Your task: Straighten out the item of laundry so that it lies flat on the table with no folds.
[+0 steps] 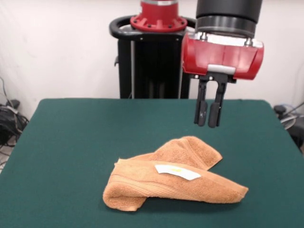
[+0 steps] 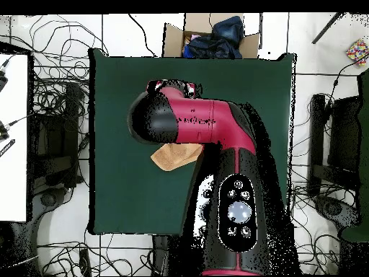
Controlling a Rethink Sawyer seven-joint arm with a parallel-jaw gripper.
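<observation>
The orange-tan terry towel (image 1: 173, 176) lies crumpled and folded over itself on the dark green table (image 1: 71, 142), near the front middle. Its white care label (image 1: 177, 171) faces up on top. My gripper (image 1: 208, 124) hangs above the table, high over the towel's front side, clear of it. Its two black fingers (image 1: 202, 113) point down, close together with a narrow gap, holding nothing. In the overhead view the red arm covers most of the towel (image 2: 173, 156); only a corner of cloth shows, and the gripper is hidden under the arm.
The robot's black pedestal (image 1: 152, 61) stands behind the table's far edge. A cardboard box with dark cloth (image 2: 212, 36) sits beyond the table's far side in the overhead view. Cables lie on the floor around the table.
</observation>
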